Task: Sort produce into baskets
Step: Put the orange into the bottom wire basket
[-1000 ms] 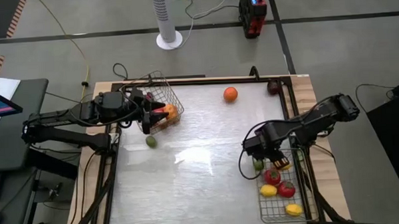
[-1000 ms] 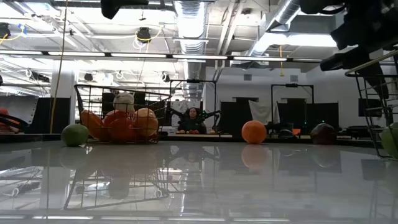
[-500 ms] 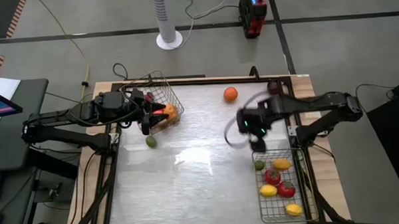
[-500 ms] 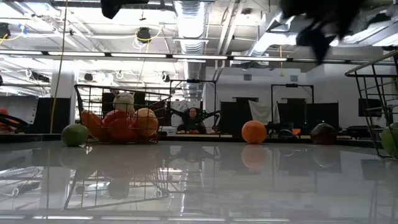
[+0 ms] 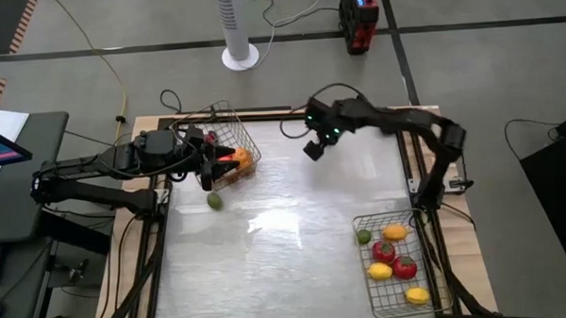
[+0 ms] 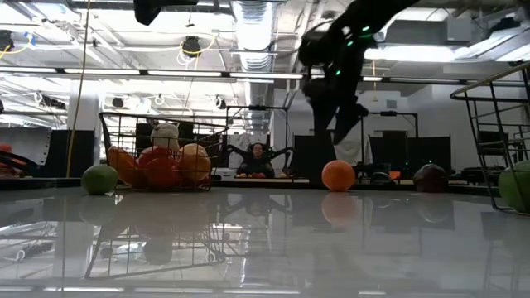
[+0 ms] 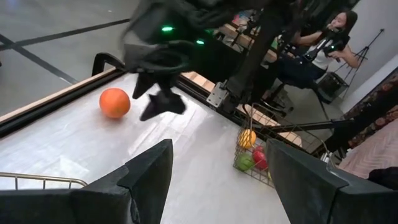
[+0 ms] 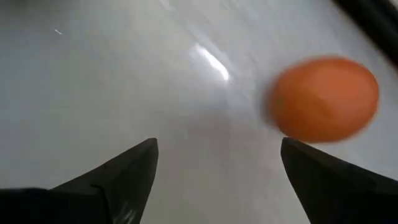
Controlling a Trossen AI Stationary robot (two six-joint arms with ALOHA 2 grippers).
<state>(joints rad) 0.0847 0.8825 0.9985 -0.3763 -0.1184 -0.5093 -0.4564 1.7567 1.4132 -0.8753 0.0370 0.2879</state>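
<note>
An orange (image 6: 338, 175) lies on the table near the far edge; it also shows in the left wrist view (image 7: 115, 102) and the right wrist view (image 8: 323, 99). My right gripper (image 5: 314, 148) hangs open just above and beside it, and the arm hides it in the high view. The left wire basket (image 5: 230, 142) holds several fruits and a white garlic (image 6: 165, 132). My left gripper (image 5: 211, 166) is open and empty at that basket's near side. A green lime (image 5: 214, 201) lies on the table in front of it. The right wire basket (image 5: 428, 267) holds a lime, lemons and tomatoes.
A dark red fruit (image 6: 431, 176) lies at the far right of the table. A raised frame (image 5: 263, 114) runs along the table's far edge. A person (image 6: 258, 159) sits in the room behind. Bare tabletop (image 5: 286, 244) lies between the two baskets.
My right gripper has moved away from the right basket and swung fast toward the table's far edge and to the left, ending over the orange. The left arm has kept still, but the right basket and its fruits have shifted slightly left.
</note>
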